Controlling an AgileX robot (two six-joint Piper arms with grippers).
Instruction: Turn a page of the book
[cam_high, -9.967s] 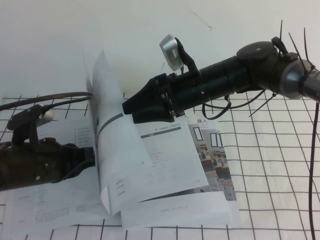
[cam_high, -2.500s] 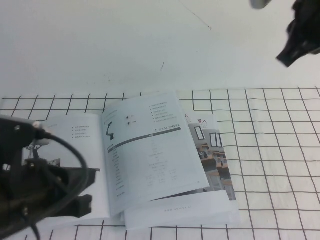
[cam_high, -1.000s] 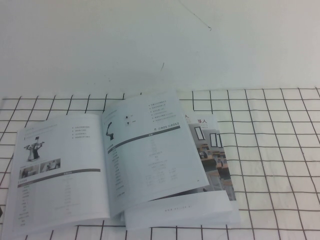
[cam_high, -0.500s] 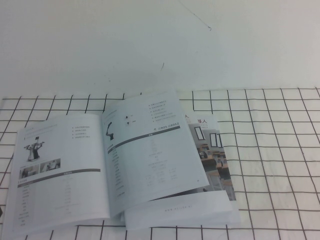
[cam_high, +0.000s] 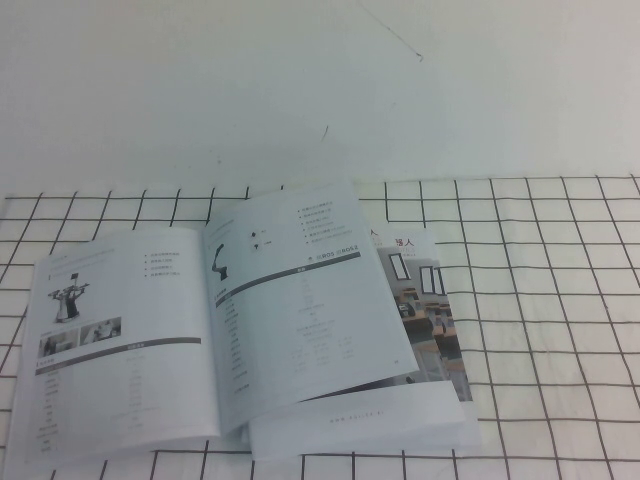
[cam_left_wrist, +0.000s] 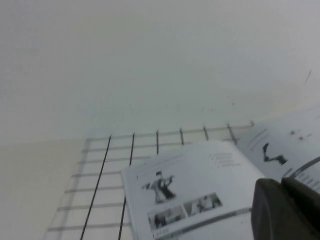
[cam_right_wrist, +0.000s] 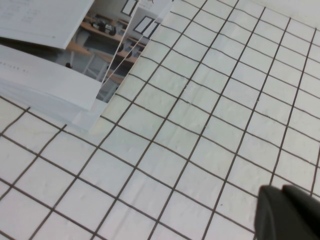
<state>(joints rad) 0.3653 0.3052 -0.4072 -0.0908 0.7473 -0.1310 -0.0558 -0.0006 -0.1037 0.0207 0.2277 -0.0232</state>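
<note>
The book (cam_high: 300, 320) lies open on the checked cloth, thin, white and glossy. The page (cam_high: 120, 340) lies flat on its left side, showing a standing robot figure, two small photos and a grey bar. Neither arm shows in the high view. In the left wrist view my left gripper (cam_left_wrist: 281, 184) is shut and empty, hovering above the page (cam_left_wrist: 185, 195) without touching it. In the right wrist view my right gripper (cam_right_wrist: 282, 190) is shut and empty over the cloth, away from the book's right edge (cam_right_wrist: 45, 75).
A white cloth with a black grid (cam_high: 540, 330) covers the near part of the table, with bare white surface (cam_high: 300, 90) behind it. Under the open book, a colour photo page (cam_high: 430, 310) and lower sheets stick out at the right.
Ten seconds ago my right gripper held the page upright and my left arm lay over the left side. Both arms have since left the high view and the page lies flat on the left.
</note>
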